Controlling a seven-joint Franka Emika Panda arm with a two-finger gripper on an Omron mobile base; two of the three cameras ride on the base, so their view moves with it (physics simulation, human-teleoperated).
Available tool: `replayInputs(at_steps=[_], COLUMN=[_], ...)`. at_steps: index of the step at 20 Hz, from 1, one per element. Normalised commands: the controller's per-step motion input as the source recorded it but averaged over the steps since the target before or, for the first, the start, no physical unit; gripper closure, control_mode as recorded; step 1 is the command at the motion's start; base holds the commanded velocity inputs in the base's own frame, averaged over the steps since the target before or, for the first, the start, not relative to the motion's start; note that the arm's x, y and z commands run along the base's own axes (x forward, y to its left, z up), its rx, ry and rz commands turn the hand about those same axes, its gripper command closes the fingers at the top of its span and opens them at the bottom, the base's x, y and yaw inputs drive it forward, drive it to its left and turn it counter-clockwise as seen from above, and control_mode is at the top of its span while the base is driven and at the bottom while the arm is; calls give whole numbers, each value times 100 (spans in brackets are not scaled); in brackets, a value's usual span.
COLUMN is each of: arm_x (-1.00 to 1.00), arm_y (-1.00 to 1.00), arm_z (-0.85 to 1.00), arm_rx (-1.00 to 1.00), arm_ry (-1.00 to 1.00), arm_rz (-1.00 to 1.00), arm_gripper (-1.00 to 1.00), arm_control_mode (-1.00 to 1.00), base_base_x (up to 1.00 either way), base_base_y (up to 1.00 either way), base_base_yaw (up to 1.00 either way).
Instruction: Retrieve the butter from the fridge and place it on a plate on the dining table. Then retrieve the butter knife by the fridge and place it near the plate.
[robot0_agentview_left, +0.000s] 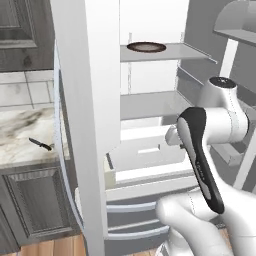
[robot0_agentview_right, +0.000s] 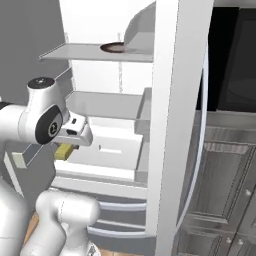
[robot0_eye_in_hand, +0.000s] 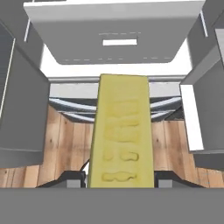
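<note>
Pincer (robot0_eye_in_hand: 120, 177) grips the butter (robot0_eye_in_hand: 121, 131), its two dark fingertips (robot0_eye_in_hand: 72, 178) pressed against the stick's long sides. Butter hangs in the air before the open fridge (robot0_agentview_left: 85, 100), above the wooden floor (robot0_eye_in_hand: 65, 135). On the marble counter (robot0_agentview_left: 20, 132) left of the fridge lies the butter knife (robot0_agentview_left: 40, 144).

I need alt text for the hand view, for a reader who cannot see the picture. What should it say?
The gripper holds the butter, a pale yellow stick, between its two dark fingertips, in front of the open fridge. Past the butter are a white fridge drawer and, lower, a wooden floor.
</note>
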Motion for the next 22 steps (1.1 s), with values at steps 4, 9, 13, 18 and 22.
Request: replayInputs(at_steps=[4, 9, 13, 18, 22], arm_x=[0, 0, 0, 0, 0], arm_y=[0, 0, 0, 0, 0], arm_z=[0, 0, 0, 0, 0], arm_rx=[0, 0, 0, 0, 0], arm_ry=[0, 0, 0, 0, 0], arm_rz=[0, 0, 0, 0, 0], arm_gripper=[100, 100, 100, 100, 100], arm_control_mode=[100, 100, 100, 100, 100], base_base_x=[-72, -53, -47, -63, -78], base_base_y=[12, 42, 30, 6, -8], base_base_yaw=[-18, -41, -62, -61, -63])
